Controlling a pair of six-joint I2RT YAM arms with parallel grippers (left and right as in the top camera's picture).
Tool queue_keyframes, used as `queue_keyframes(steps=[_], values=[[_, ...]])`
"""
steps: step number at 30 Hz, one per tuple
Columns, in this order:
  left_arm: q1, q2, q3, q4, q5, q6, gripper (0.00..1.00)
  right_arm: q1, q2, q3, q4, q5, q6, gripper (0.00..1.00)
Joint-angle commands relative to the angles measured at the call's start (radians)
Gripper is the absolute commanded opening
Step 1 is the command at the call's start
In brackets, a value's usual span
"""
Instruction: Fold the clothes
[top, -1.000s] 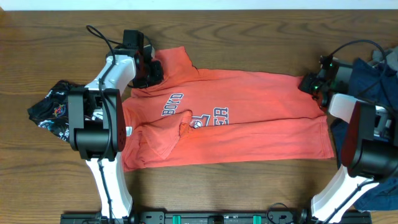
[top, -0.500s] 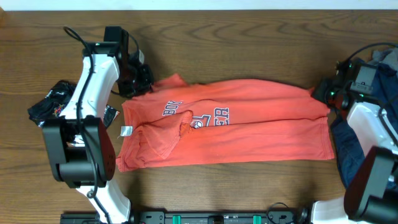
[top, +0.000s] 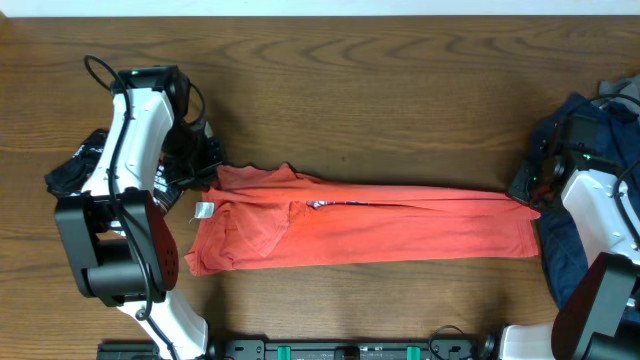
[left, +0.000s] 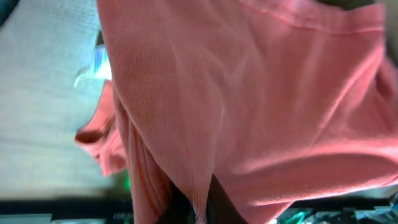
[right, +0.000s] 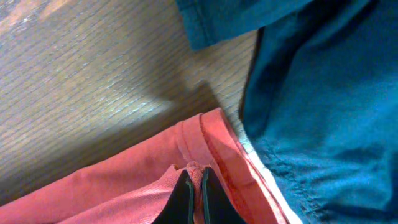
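Observation:
The coral-red T-shirt (top: 380, 225) lies across the table as a long band, its far half folded over toward the front so the chest lettering is nearly hidden. My left gripper (top: 207, 172) is shut on the shirt's far left edge; the left wrist view shows red cloth (left: 249, 93) pinched between the fingers (left: 202, 208). My right gripper (top: 524, 190) is shut on the far right hem (right: 205, 149), its fingers (right: 196, 186) clamping a pleat. The black garment (top: 80, 170) lies at the left, the navy one (top: 600, 140) at the right, also in the right wrist view (right: 323, 93).
A white neck label (top: 204, 210) shows on the shirt's left end. The navy garment lies under and beside my right arm. The table's front edge carries a black rail (top: 350, 350). Bare wood (top: 380, 90) stretches behind the shirt.
Both grippers have drawn the shirt's far edge toward the front, folding it over itself. The lettering, plainly visible before, is now almost covered, and the shirt is a narrower band.

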Motion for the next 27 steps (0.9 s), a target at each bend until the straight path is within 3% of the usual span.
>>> queue_keyframes(steps=[1, 18, 22, 25, 27], values=[[0.010, -0.015, -0.002, -0.042, -0.050, 0.021, 0.06, -0.008, -0.021, 0.001, 0.001, 0.086, 0.020, 0.01], [0.008, -0.015, -0.171, -0.087, -0.051, 0.021, 0.06, -0.008, -0.019, 0.000, -0.037, 0.109, 0.020, 0.04], [0.008, -0.015, -0.216, -0.083, -0.051, 0.021, 0.07, -0.008, -0.018, -0.001, -0.068, 0.114, 0.020, 0.13], [0.008, -0.015, -0.225, -0.095, -0.056, 0.021, 0.23, -0.009, -0.018, -0.001, -0.095, 0.124, 0.020, 0.17], [0.008, -0.016, -0.225, -0.113, -0.070, 0.021, 0.26, -0.009, -0.018, -0.001, -0.110, 0.139, 0.020, 0.22]])
